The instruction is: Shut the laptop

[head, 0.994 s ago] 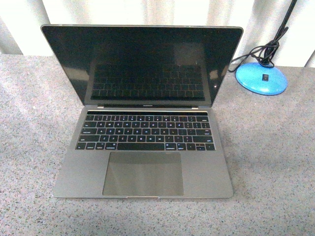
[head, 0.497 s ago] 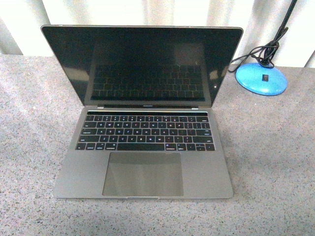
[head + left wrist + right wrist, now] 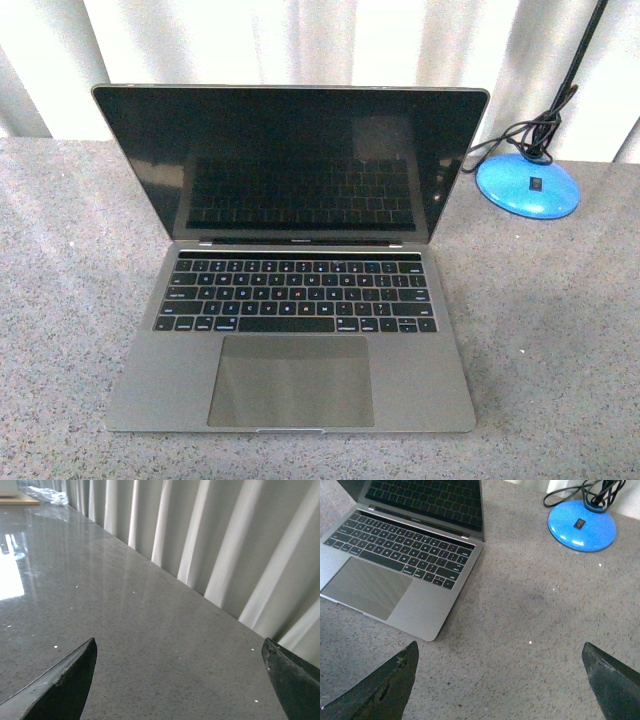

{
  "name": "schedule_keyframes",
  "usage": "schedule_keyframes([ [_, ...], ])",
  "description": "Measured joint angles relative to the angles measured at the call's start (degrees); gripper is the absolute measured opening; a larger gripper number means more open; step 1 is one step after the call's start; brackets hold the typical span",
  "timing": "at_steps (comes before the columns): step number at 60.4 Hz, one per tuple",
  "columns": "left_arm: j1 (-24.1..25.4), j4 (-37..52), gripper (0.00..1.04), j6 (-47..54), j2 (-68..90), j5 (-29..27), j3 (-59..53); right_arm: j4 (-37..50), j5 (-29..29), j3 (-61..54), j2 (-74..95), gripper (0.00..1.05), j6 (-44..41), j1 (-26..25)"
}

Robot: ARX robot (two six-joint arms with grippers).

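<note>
The laptop (image 3: 290, 300) stands open in the middle of the grey speckled table, its dark screen upright and facing me, black keys and trackpad showing. The right wrist view also catches the laptop (image 3: 405, 565), off to one side of my right gripper (image 3: 500, 680). That gripper is open above bare table, with nothing between its dark fingertips (image 3: 395, 685). My left gripper (image 3: 180, 680) is open too, over bare table beside a pleated curtain; the laptop is out of its view. Neither arm shows in the front view.
A blue round lamp base (image 3: 528, 186) with a black cable and stem sits at the back right of the table, also the lamp base (image 3: 582, 526) in the right wrist view. A pale pleated curtain (image 3: 300, 40) runs behind the table. Crumpled clear plastic (image 3: 45, 495) lies far off.
The front view has shifted: the laptop and lamp base now sit lower in the picture, and the lid looks a little shorter. Nothing touches the laptop.
</note>
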Motion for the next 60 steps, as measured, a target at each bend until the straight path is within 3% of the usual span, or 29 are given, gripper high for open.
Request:
schedule_keyframes([
  [12, 5.7, 18.08, 0.98, 9.7, 21.2, 18.67, 8.63, 10.47, 4.0, 9.86, 16.76, 0.95, -8.28, 4.57],
  [27, 6.54, 18.25, 0.98, 18.32, 41.77, 39.67, 22.05, 13.64, 7.67, 26.36, 29.48, 0.95, -18.95, 9.97],
  [45, 4.04, 14.6, 0.98, 29.33, 56.54, 51.87, 38.82, 8.37, 8.11, 38.64, 38.21, 0.95, -24.94, 14.05],
  [60, 3.48, 12.72, 0.98, 36.87, 67.67, 53.94, 48.24, 7.37, 7.82, 43.5, 45.38, 0.95, -25.59, 17.55],
])
